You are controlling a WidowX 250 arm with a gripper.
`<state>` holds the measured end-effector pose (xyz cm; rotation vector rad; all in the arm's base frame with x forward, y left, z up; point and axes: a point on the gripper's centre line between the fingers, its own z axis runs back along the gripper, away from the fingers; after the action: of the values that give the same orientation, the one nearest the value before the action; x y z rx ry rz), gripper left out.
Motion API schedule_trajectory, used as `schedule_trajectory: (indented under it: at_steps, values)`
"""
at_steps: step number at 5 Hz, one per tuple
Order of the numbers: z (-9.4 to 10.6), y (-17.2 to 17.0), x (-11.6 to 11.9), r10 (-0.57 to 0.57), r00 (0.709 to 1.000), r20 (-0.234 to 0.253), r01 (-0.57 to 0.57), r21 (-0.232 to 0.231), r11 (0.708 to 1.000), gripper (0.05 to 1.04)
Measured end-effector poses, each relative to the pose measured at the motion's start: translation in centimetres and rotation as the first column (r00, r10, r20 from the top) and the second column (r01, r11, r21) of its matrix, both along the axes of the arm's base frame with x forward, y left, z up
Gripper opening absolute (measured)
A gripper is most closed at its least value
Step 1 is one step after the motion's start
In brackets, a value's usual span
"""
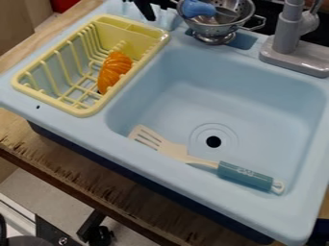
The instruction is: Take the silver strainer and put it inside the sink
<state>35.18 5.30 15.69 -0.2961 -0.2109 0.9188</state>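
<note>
Behind sink [270, 101], silver strainer [215, 32], likely light, stiff, slick; pinch rim (blue object [198, 8] inside may slide); gripper [145, 8] spread

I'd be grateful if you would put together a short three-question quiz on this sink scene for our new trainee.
1. Seen from the camera, where does the silver strainer stand relative to the sink basin?
a) inside it
b) in front of it
c) behind it, next to the faucet

2. True or false: the spatula lies inside the sink basin and leaves the drain hole uncovered.

3. Fill in the colour: the yellow rack holds a ridged ______ object.

Key: 1. c; 2. true; 3. orange
</note>
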Motion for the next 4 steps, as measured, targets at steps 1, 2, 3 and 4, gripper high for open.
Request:
schedule_trajectory:
  at_steps: [1, 2, 3, 4]
  values:
    - [-0.7, -0.5, -0.4, -0.034, 0.999, -0.019, 0.034, 0.001, 0.999, 0.984]
    - [-0.9, -1.1, -0.5, -0.052, 0.998, -0.024, 0.052, 0.000, 0.999, 0.984]
    - [-1.1, -1.5, -0.1, -0.044, 0.999, -0.009, 0.044, 0.000, 0.999, 0.984]
    - [-2.1, -2.0, 0.2, -0.043, 0.999, -0.029, 0.042, -0.033, 0.999, 0.943]
